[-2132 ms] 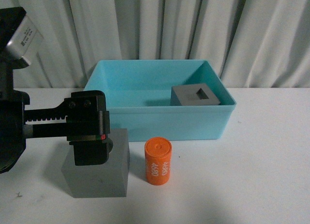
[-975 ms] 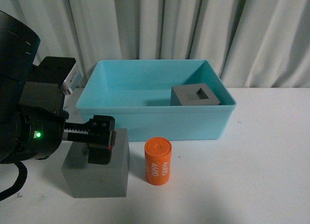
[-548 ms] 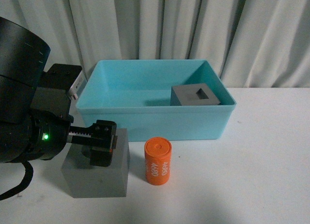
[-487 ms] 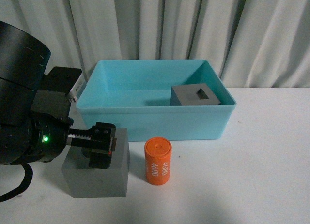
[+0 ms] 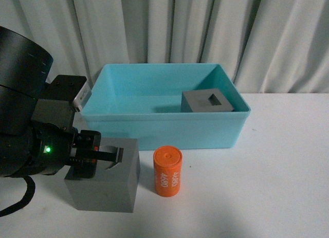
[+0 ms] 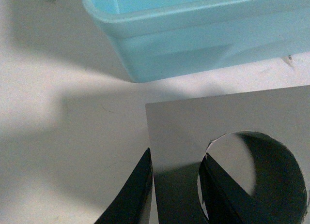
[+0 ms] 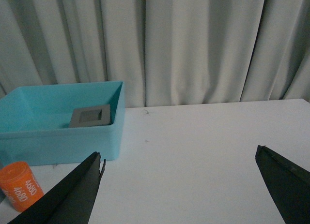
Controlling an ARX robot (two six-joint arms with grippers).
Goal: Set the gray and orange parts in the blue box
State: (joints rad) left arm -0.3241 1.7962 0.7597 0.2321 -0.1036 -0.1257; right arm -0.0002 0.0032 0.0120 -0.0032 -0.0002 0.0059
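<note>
Two fingers of the left gripper pinch one wall of the round-recessed gray cube, near-left of the blue box; the arm hides its far-left corner. Right gripper gapes wide.

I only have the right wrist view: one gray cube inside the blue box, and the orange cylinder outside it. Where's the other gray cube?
Observer: In the front view, the gray cube with the round recess sits on the table before the blue box, left of the orange cylinder.
Operator: Is the left arm on it?
Observer: Yes. The left wrist view shows the left gripper straddling one cube wall, with one finger outside and one in the recess, apparently clamped.
Operator: Does the cube touch the box?
Observer: No. The left wrist view shows bare table between them.
</note>
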